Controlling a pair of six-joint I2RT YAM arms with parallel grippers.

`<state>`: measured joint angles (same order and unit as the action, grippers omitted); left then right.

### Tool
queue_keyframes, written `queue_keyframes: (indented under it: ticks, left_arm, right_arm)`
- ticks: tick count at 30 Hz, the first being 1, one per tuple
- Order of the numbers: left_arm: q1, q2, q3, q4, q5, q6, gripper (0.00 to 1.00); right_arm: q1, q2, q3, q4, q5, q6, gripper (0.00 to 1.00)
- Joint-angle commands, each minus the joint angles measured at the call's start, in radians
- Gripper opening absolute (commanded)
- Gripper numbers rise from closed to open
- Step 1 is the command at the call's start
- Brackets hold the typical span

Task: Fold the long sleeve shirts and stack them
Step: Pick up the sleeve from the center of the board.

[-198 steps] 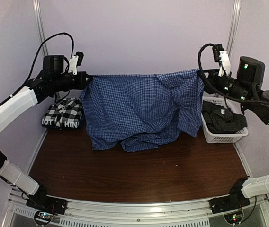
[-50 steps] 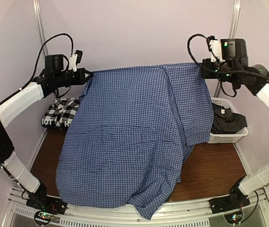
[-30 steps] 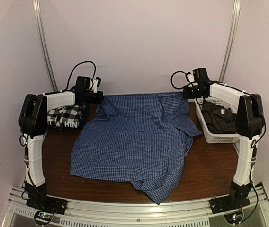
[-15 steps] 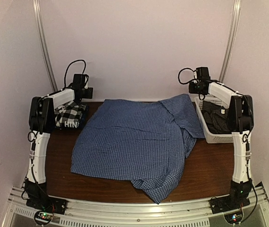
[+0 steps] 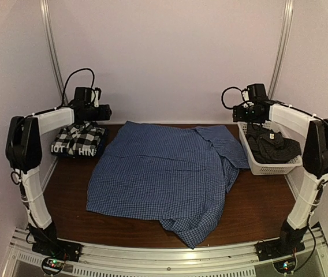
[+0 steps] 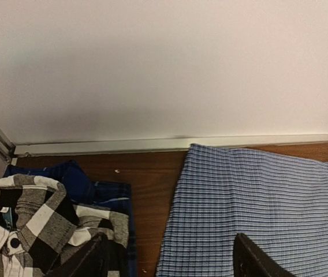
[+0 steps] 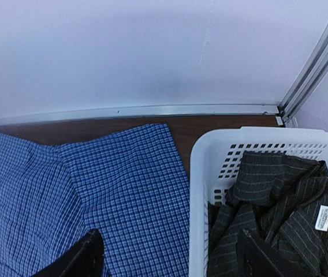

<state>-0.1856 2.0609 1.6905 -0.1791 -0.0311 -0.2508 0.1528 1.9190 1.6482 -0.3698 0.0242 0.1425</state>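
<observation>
Top view, shirt: the blue check shirt (image 5: 164,173) lies spread on the tabletop (image 5: 256,213). Its far edge is near the back wall, its near-right corner is bunched, and a sleeve is doubled over on the right beside the basket (image 5: 268,168).
Top view, others: the plaid shirt (image 5: 78,138) sits folded on the navy lettered shirt (image 5: 71,151) at far left, and the charcoal shirt (image 5: 274,147) waits in the basket.
Top view, step: flattening before the first fold. I judge it best to tug the bunched corner out and lay the sleeve straight, so that creases don't get folded in.
Left wrist, jaws: wide and empty, above the bare strip between the plaid stack (image 6: 31,213) and the blue shirt's far-left corner (image 6: 256,196).
Right wrist, jaws: wide and empty, over the blue shirt's far-right edge (image 7: 83,190) and the basket rim (image 7: 201,173).
Change: 1.7 s ago both jaws held the shirt up in the air by its far corners. Now it is released and lying flat, and both arms have drawn back outward.
</observation>
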Motion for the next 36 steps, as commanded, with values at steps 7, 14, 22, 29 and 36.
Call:
queue_keyframes:
  ticks: [7,14,22,29,36]
  left_arm:
    - [-0.086,-0.36,-0.517,0.388,0.317,-0.181,0.81]
    - [-0.217,-0.418,-0.672,0.429,0.272,-0.147,0.82]
    - [-0.272,-0.382,-0.773,0.489,0.279,-0.167,0.82]
    - [-0.282,-0.368,-0.789,0.5,0.282,-0.17,0.82]
    - [-0.282,-0.35,-0.782,0.498,0.278,-0.164,0.82]
  right_arm:
    - [0.237,-0.289,-0.393,-0.055,0.076,-0.009,0.76]
    - [0.265,-0.219,-0.429,-0.16,0.167,0.02,0.66]
    - [0.265,-0.082,-0.389,-0.199,0.249,0.02,0.64]
    - [0.262,-0.011,-0.346,-0.238,0.32,0.037,0.54]
    - [0.242,0.023,-0.333,-0.236,0.326,0.03,0.32]
